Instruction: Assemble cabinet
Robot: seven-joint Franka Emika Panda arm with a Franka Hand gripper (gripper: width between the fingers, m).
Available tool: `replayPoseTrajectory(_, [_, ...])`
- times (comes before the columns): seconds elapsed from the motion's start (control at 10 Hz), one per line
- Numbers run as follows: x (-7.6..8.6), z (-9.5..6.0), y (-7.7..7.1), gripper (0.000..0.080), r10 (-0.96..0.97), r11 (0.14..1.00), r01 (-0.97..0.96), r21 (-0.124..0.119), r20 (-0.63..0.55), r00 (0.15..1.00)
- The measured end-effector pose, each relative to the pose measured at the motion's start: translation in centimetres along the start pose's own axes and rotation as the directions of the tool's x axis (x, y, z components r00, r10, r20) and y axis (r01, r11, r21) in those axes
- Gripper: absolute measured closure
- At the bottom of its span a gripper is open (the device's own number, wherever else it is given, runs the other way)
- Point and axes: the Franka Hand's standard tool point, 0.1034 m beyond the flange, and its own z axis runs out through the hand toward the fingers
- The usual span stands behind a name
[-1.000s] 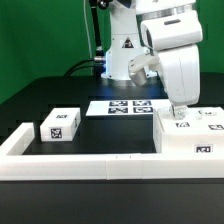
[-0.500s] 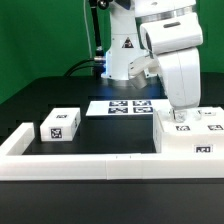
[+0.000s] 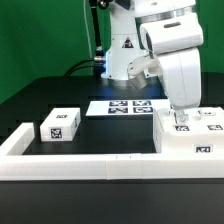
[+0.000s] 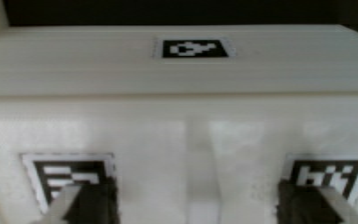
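Note:
The cabinet [image 3: 196, 138], a large white box with tags on its top and front, stands at the exterior view's right. My gripper [image 3: 181, 117] is right over its top, fingertips down at its surface. In the wrist view the cabinet [image 4: 176, 95] fills the frame, with one tag [image 4: 194, 48] on the far face and two tags near the fingers. The gripper [image 4: 197, 205] is open, with a raised part of the cabinet between the spread fingers [image 4: 73, 205]. It holds nothing. A small white drawer-like box [image 3: 60, 124] with tags sits apart at the exterior view's left.
A long low white L-shaped rail [image 3: 80, 166] runs along the front and up the left side. The marker board [image 3: 125, 105] lies flat behind the middle, in front of the robot base [image 3: 122, 55]. The table is black.
The gripper has barely moved over the cabinet top. The cabinet and the small box have not moved.

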Motion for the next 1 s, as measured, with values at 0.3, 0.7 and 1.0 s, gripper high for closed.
replayPoseTrajectory(0.3, [0.8, -1.7, -1.9, 0.0155, 0.012, 1.000, -0.012, -0.013, 0.024, 1.000])
replayPoseTrajectory(0.7, [0.7, -1.4, -2.1, 0.0151, 0.017, 1.000, -0.016, -0.009, 0.023, 1.000])
replayPoseTrajectory(1.0, [0.3, -1.6, -5.9, 0.0151, 0.096, 0.994, -0.095, -0.054, 0.034, 0.995])
